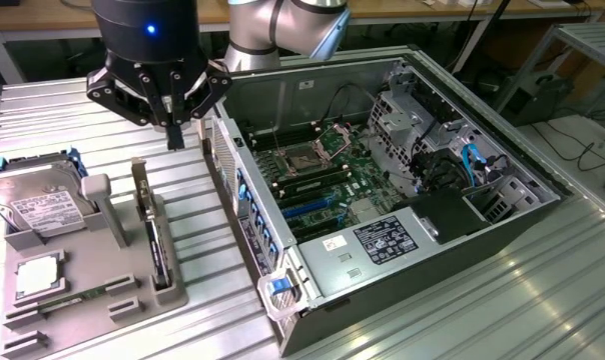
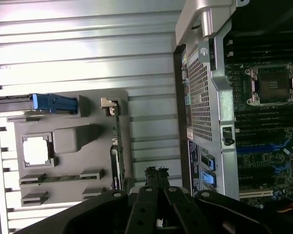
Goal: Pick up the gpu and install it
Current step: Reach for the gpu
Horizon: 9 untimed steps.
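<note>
**Gripper shut and empty above the table, gpu in its holder**

Closest to me in the exterior view is the grey holder tray point(image 1: 122, 274), lying on the ribbed metal table point(image 1: 463, 300) at the exterior view's left. Along its near edge a narrow green memory stick point(image 1: 67, 303) lies in a slot, and a square processor chip point(image 1: 37, 274) sits just behind it. The gpu point(image 1: 155, 240) stands on its long edge in the slot on the side of the tray facing the computer, with its silver bracket at the far end. Nothing is touching it. On the wrist view I see the gpu point(image 2: 116, 146) edge-on in the same tray point(image 2: 68, 163).

Further back on the tray, a silver hard drive point(image 1: 42, 202) with a white label leans in its cradle.

To the exterior view's right the computer case point(image 1: 313, 82) lies open, motherboard point(image 1: 323, 169) exposed.

Beyond the gpu's bracket end hangs the gripper point(image 1: 174, 141), above the table between tray and case. Its fingers are pressed together at the tips and hold nothing. The wrist view shows the same gripper point(image 2: 156, 171), closed and empty, with the gpu off to one side of it.
</note>
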Available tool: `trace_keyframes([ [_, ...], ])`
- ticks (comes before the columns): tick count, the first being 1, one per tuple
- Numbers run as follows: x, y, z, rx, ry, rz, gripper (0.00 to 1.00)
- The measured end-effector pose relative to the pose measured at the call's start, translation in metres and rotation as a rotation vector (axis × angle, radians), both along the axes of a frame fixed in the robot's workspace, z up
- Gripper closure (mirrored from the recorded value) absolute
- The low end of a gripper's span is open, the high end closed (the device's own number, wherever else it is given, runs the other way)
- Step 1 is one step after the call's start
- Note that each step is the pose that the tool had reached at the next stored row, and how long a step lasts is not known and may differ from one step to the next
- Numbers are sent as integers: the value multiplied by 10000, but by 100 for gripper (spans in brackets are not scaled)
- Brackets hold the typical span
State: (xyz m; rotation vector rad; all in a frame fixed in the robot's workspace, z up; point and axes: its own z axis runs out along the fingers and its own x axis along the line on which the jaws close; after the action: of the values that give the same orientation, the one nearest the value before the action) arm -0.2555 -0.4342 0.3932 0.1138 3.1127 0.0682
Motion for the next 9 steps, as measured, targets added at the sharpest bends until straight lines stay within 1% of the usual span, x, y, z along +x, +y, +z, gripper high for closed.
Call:
trace_keyframes([
  [9,-97,-18,0,1,-1,0,89],
])
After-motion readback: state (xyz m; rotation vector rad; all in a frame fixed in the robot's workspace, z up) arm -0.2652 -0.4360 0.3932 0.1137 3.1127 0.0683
